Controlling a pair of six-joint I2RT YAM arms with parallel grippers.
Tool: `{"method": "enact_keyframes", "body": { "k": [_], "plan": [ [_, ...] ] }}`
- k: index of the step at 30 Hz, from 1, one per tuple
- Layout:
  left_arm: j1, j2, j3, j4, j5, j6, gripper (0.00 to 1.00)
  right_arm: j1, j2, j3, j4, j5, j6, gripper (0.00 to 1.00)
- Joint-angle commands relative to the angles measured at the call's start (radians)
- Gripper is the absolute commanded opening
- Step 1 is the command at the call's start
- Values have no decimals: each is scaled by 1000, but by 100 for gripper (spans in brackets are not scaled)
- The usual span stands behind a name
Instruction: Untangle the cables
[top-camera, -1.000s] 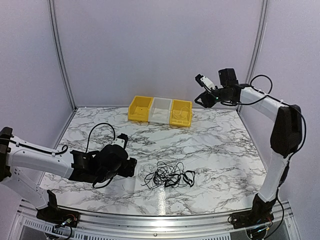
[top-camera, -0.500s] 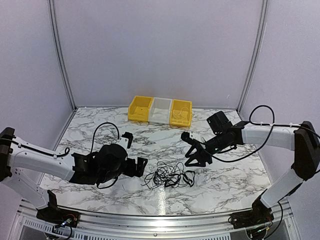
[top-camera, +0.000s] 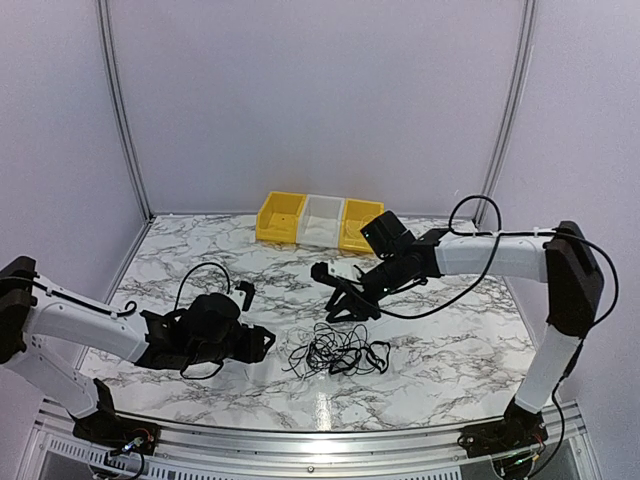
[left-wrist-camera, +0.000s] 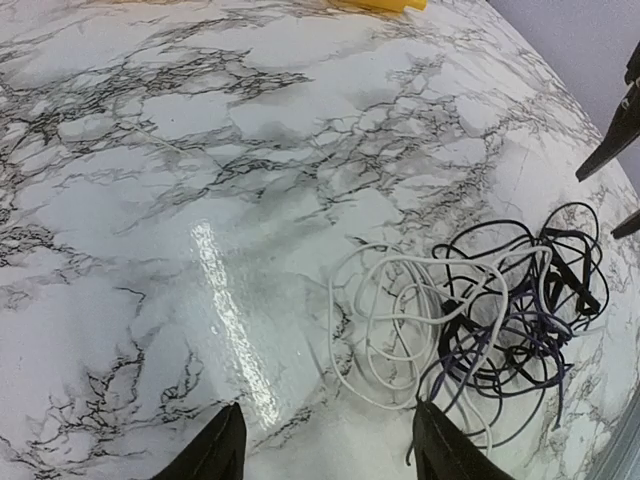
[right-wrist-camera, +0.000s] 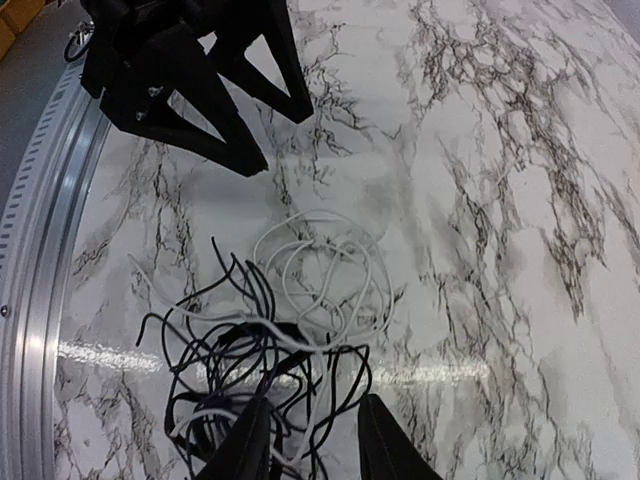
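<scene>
Cables: one loose heap (top-camera: 336, 352) lies on the table (top-camera: 450, 340) near its front edge, between my two arms. Dark cords loop over one another, with a pale cord coiled on the side facing my left arm. One pale cord lies apart from the rest, in the right yellow bin, so I judge the untangling has begun.
Left fingers: spread (left-wrist-camera: 220, 455) with nothing between them. They are low over bare marble, just beside the pale coil.
Right fingers: parted (right-wrist-camera: 245, 450) with nothing clamped. They hang over the far side of the heap, tips pointing down at the dark loops. My wrist view shows cords under the gap, but the tips do not touch them.
Why opposite sides: I take it one set is meant to pin the heap while the other draws a single cord out. Each arm also stays out of the other's way.
Bins: a row of three (top-camera: 320, 222) stands at the far edge, well apart from the heap. They are probably where freed cords go.
Next move: close on one outer strand only; the pale one looks easiest to single out.
Risk: thin cords are springy, so a grab in the dense middle would likely lift the whole knot.
</scene>
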Motion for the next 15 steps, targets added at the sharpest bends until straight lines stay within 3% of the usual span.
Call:
{"method": "enact_keyframes", "body": {
  "k": [1,11,15],
  "plan": [
    [52,50,27,27,88,-42,58,48,120,137,3,8,10,30],
    [134,211,94,42,313,17,45,57,164,160,28,9,65,32],
    [143,264,120,67,367,35,35,57,180,168,28,7,74,33]
  ]
}}
